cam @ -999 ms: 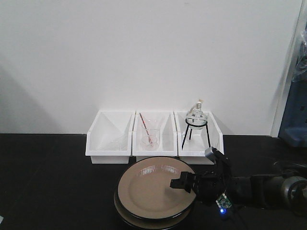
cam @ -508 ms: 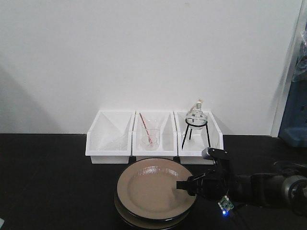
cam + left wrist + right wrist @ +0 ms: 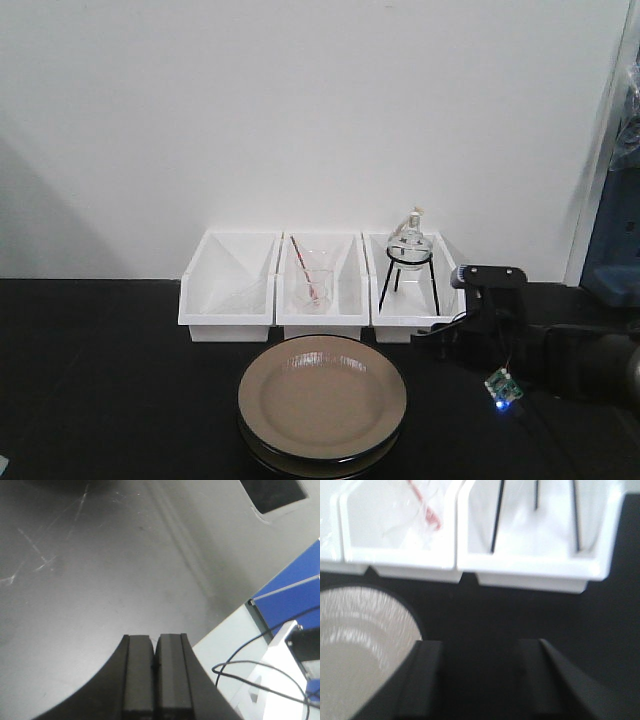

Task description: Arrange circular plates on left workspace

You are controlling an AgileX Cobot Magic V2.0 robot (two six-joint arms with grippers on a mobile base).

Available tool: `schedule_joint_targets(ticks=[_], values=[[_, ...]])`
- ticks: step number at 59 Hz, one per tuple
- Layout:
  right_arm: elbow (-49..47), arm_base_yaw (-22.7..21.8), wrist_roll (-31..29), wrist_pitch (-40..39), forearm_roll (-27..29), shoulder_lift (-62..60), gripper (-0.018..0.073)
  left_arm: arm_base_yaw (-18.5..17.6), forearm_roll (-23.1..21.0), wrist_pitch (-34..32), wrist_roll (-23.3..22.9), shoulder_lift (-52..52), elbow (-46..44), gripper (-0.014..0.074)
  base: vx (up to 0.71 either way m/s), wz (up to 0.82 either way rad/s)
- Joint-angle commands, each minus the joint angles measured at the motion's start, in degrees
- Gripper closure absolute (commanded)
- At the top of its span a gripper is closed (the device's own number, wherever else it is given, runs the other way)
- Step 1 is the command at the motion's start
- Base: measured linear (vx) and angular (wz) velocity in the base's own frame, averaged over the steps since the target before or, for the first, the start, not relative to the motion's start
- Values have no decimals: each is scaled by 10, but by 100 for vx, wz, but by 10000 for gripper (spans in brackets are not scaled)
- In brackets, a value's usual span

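Two circular plates [image 3: 322, 398], tan on top with black rims, lie stacked on the black countertop [image 3: 100, 380] in front of the white bins. Only the edge of the lower one [image 3: 320, 463] shows. My right gripper [image 3: 435, 338] hovers just right of the stack, apart from it. In the right wrist view the right gripper [image 3: 479, 647] is open over bare black surface, with the top plate [image 3: 355, 645] to its left. My left gripper [image 3: 155, 636] is shut on nothing above the countertop [image 3: 100, 570] near its edge, and is out of the front view.
Three white bins stand in a row behind the plates: an open one [image 3: 230, 285], one with a glass beaker and red stirrer [image 3: 313, 285], and one with a round flask on a black tripod [image 3: 408, 260]. A white wall rises behind. Blue cabinet and cables [image 3: 280, 645] lie beyond the counter edge.
My right gripper has drawn back to the right, off the top plate's right rim. The top plate has settled flat and centred on the lower one.
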Motion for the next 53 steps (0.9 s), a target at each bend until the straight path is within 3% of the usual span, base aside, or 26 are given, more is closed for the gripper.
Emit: schedule_joint_targets(ticks=[1,6,9,20,28,38,49,53], values=[[0,-2,1,-7,17,-78,393,-2,-10,-27,-50,-9,-11,597,0,0],[35,-2,1,-13,14,-131,575,-2,64,-87,-127,-6,-11,597,0,0],[58,-2,1,-13,10,-169,573,-2,130,-121,-179,1,-11,597,0,0],[171,-2,0,-15,-27,-324,566,-2,435,-244,-340,55,-11,597,0,0],[265,-2,0,-18,-28,-453,564,-2,545,-316,-461,89,-20,597,0,0],[367,-2,-4,-29,-28,-625,564,-2,546,-364,-476,90,-67,597,0,0],[469,-2,-13,-88,-34,-802,564,-4,456,-443,-472,33,-95,597,0,0],[492,-2,-15,-115,-34,-855,564,-17,432,-480,-446,-5,-85,596,0,0]])
